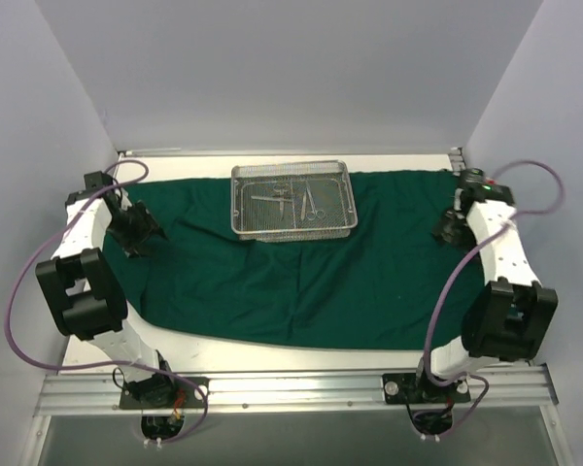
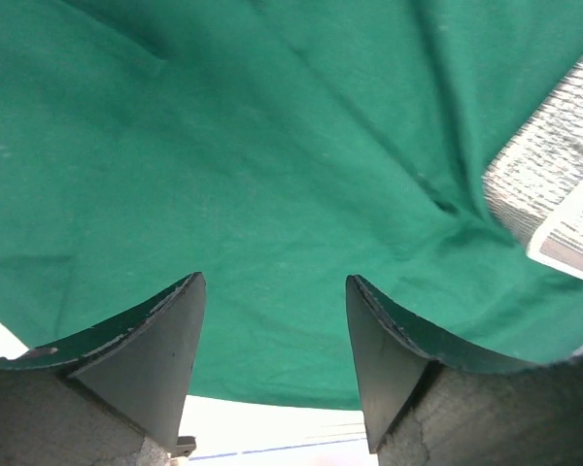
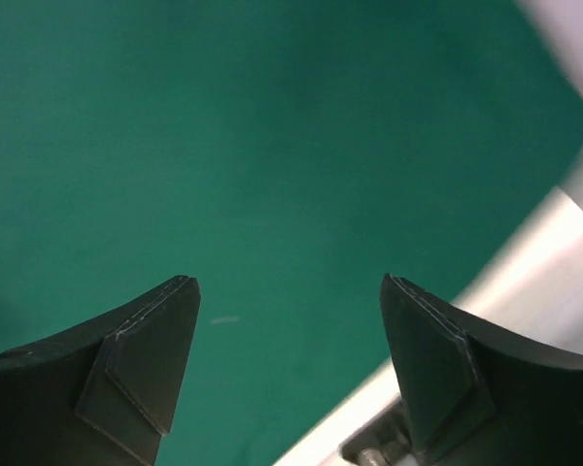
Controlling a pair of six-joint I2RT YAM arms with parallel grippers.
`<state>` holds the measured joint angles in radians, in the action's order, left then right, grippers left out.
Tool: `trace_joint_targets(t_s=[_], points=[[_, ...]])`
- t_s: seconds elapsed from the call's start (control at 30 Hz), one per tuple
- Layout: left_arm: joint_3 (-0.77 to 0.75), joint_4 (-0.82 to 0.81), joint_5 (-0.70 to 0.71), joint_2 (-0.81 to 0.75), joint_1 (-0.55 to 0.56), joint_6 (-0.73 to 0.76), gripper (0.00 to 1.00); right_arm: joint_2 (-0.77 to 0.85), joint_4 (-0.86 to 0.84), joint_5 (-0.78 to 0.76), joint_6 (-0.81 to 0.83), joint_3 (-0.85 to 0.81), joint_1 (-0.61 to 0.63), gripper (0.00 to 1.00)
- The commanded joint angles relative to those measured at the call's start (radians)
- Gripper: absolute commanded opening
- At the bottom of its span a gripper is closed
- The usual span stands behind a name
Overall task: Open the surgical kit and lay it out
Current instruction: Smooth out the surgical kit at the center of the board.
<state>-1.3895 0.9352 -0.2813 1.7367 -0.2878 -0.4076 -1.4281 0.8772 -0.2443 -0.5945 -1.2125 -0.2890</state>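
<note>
The dark green cloth [image 1: 301, 282] lies spread flat over the table. The silver wire-mesh tray [image 1: 293, 199] sits on its far middle, with several slim silver instruments [image 1: 291, 199] inside. My left gripper [image 1: 141, 238] is open and empty over the cloth's left edge; the left wrist view shows cloth [image 2: 272, 175] under it and a tray corner [image 2: 554, 194] at right. My right gripper [image 1: 449, 228] is open and empty over the cloth's far right edge; the right wrist view shows cloth [image 3: 253, 146] below it.
White walls enclose the table on three sides. A metal rail [image 1: 291, 388] runs along the near edge with both arm bases. A bare white table strip [image 1: 272, 349] shows in front of the cloth. A table edge [image 3: 525, 252] shows in the right wrist view.
</note>
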Motion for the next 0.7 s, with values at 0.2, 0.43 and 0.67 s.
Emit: trace_joint_targets(t_s=[0.2, 0.43, 0.67], points=[[0.003, 0.076, 0.215, 0.000, 0.050, 0.067, 0.69, -0.317, -0.133, 0.161, 0.110, -0.369, 0.534, 0.79], [-0.043, 0.102, 0.310, 0.023, 0.018, 0.070, 0.66, -0.342, -0.228, 0.280, 0.186, -0.315, 0.688, 0.79], [-0.170, 0.084, 0.413, 0.141, 0.030, 0.087, 0.59, -0.307, -0.317, 0.321, 0.216, -0.217, 0.706, 0.79]])
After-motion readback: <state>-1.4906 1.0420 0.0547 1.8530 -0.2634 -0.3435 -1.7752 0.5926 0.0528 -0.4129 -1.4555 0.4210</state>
